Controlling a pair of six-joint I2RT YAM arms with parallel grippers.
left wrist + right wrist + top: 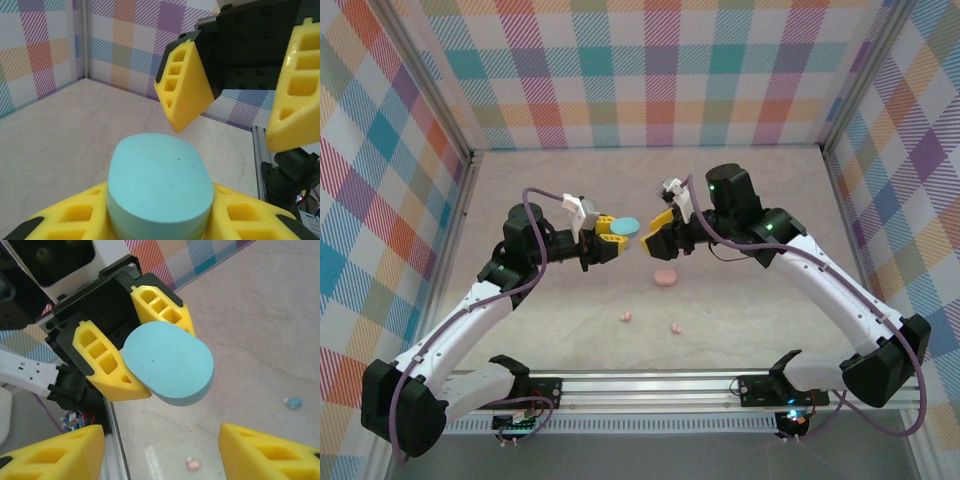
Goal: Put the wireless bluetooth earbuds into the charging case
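From above, I see my left gripper (618, 236) squeezing the round blue case (626, 225) over the middle of the table (776, 186). My right gripper (655, 238) is just to the right of it, fingers apart and holding nothing. A pink case (665, 276) lies nearer on the table. Two pink earbuds (627, 317) (674, 328) lie nearer still, a little apart.

My left wrist camera shows the blue case (157, 180) sitting between my yellow fingers (65, 220). The right gripper (227, 135) is spread wide just past it.

My right wrist camera shows the case (167, 362) lifted off the table. A blue earbud (292, 402) lies on the table to the right of the case, and a pink earbud (191, 463) lies lower down.
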